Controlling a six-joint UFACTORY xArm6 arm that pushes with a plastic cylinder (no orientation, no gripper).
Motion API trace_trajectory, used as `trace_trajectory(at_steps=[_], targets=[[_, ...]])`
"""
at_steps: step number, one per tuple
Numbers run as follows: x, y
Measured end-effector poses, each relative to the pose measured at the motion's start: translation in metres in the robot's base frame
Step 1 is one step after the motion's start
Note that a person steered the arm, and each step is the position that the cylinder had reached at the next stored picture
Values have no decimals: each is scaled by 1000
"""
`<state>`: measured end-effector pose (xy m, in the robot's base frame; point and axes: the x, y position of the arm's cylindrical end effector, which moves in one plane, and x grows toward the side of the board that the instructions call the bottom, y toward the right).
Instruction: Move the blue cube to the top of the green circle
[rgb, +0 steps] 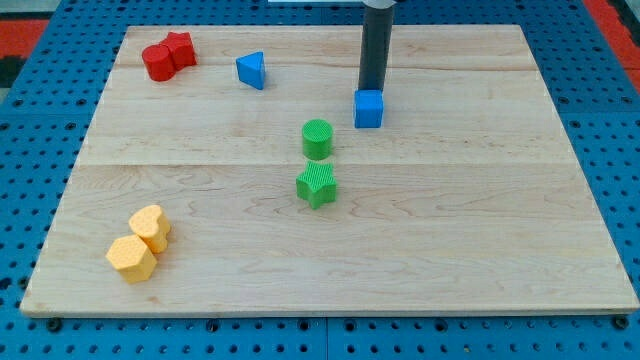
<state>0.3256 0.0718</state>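
Wooden board (480, 250): your tip (371, 90) touches blue cube (369, 109), top-centre; it's still right of green circle (317, 138). No claw visible.

My tip (371, 90), rod seemingly upright

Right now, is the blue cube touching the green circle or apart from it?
Apart: bare board shows between the blue cube and the green circle.

cube (368, 109) right of and above circle (317, 138), star (316, 184) below circle
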Motion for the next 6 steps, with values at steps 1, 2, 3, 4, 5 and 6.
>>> trace_trajectory(at_steps=[1, 2, 3, 4, 5, 6], targets=[[5, 70], [34, 54], [24, -21], [24, -48], [24, -48], [24, -48]])
